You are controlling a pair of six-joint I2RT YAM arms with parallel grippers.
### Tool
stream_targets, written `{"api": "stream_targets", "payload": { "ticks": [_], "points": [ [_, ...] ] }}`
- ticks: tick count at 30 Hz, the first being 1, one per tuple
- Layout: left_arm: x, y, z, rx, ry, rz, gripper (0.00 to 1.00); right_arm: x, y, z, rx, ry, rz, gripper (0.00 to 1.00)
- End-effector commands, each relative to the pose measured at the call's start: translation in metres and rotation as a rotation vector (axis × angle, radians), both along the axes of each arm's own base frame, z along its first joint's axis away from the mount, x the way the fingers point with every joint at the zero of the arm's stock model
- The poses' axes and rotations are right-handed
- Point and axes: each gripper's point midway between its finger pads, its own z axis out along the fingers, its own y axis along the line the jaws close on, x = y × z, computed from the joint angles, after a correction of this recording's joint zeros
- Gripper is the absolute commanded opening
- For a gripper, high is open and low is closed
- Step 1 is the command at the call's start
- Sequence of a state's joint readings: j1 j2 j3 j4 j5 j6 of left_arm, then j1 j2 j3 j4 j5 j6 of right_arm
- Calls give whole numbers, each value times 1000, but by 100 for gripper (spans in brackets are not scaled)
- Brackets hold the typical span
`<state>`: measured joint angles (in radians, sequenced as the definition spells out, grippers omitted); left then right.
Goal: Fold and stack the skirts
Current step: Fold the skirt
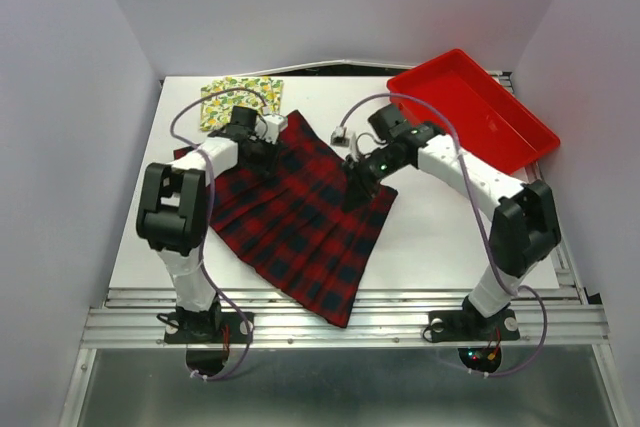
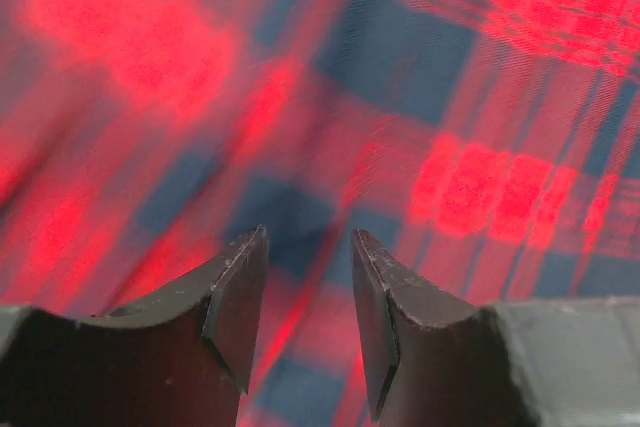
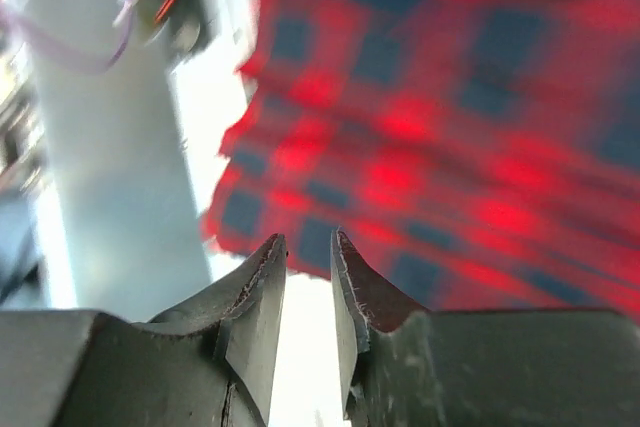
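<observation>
The red-and-black plaid skirt (image 1: 300, 217) lies spread across the middle of the table, its lower corner hanging over the near edge. The cream lemon-print skirt (image 1: 240, 99) lies folded flat at the back left. My left gripper (image 1: 268, 152) hovers over the plaid skirt's upper left part. In the left wrist view its jaws (image 2: 308, 247) stand open, with plaid cloth (image 2: 420, 147) below and nothing between them. My right gripper (image 1: 358, 187) is at the skirt's right edge. In the right wrist view its fingers (image 3: 308, 247) stand slightly apart and empty, with the plaid skirt (image 3: 430, 117) beyond.
A rigid red tray (image 1: 480, 112) stands at the back right corner, tilted along the table edge. Bare white table (image 1: 440, 237) lies right of the plaid skirt. The metal rail along the table's near edge (image 3: 110, 147) fills the left of the right wrist view.
</observation>
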<state>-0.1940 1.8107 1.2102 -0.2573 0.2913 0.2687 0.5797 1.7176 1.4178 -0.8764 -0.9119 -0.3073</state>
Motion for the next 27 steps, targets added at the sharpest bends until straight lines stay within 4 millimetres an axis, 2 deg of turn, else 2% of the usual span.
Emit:
{"api": "stream_targets", "payload": {
  "ticks": [1,3,4,6,7,8,10,11,13,15,17,18,19,21,22,24,25,26,27],
  "points": [
    [22,-35,4,-14,-11,-81,49,81,-26,-1,-75,-197,-231,30],
    [25,-46,-3,-14,14,-102,48,106,-44,-19,-124,-217,-300,28],
    [30,-58,-6,-15,17,-128,48,118,-48,-36,-159,-227,-322,28],
    [30,-69,-12,1,32,-160,48,126,-53,-54,-193,-222,-327,27],
    [33,-82,-14,13,24,-199,48,138,-60,-65,-224,-250,-354,26],
    [32,-87,-18,26,31,-219,48,136,-63,-85,-256,-226,-350,25],
    [37,-101,-23,38,23,-256,48,141,-73,-105,-303,-221,-371,25],
    [34,-114,-25,40,24,-286,48,142,-84,-121,-339,-193,-388,24],
    [35,-129,-28,39,23,-336,47,138,-100,-139,-389,-154,-415,23],
    [30,-147,-32,44,24,-384,47,131,-109,-147,-418,-134,-424,22],
    [33,-160,-34,37,16,-409,47,110,-117,-155,-453,-83,-419,23],
    [36,-162,-35,36,18,-406,47,109,-116,-153,-448,-81,-417,23],
    [44,-168,-33,23,5,-408,47,92,-117,-158,-450,-23,-403,23],
    [53,-171,-23,-11,-17,-407,47,74,-118,-162,-446,39,-395,23],
    [65,-175,-6,-39,-78,-393,47,57,-118,-166,-442,94,-393,23],
    [76,-173,18,-74,-147,-382,49,39,-115,-167,-417,166,-396,24],
    [80,-173,32,-96,-178,-370,52,31,-111,-166,-394,200,-399,24],
    [89,-169,58,-116,-242,-354,52,26,-102,-160,-362,234,-391,24],
    [92,-166,70,-123,-266,-344,54,27,-98,-156,-339,249,-403,24]
  ]
}}
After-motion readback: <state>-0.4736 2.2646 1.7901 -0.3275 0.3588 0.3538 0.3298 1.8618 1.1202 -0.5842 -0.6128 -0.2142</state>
